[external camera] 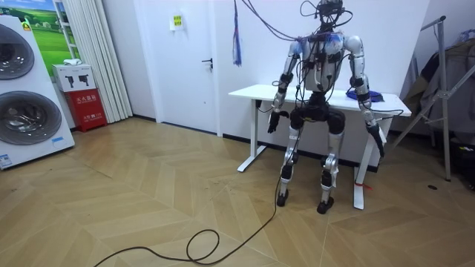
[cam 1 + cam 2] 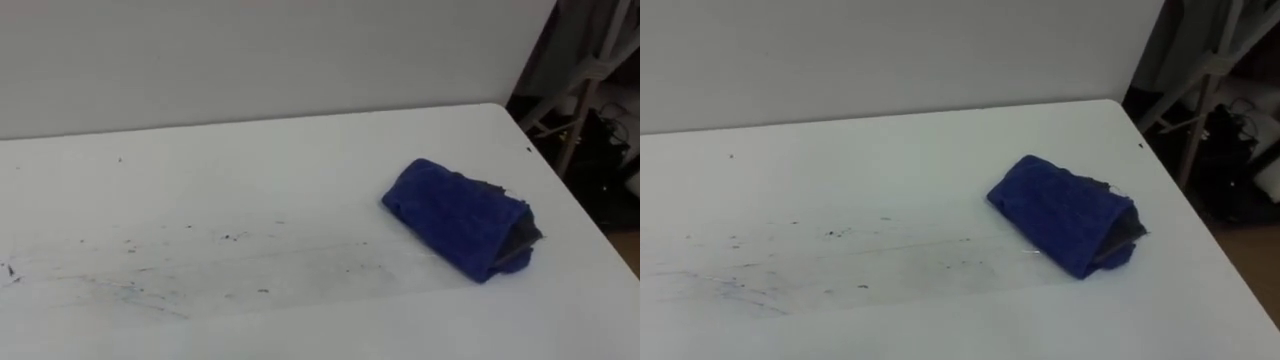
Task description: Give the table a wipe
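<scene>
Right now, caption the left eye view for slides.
A blue cloth lies on white table, dark smudges to its left.

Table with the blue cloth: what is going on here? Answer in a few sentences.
The robot stands at the white table, its left hand and right hand hanging at its sides. The blue cloth lies bunched on the table's right part, untouched. Dark smears mark the surface left of it, not yet wiped.

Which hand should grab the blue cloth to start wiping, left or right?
Right, likely. The blue cloth lies near the right edge of the table, and the right hand hangs beside that end in the room view; the left hand hangs at the opposite side, farther off.
</scene>
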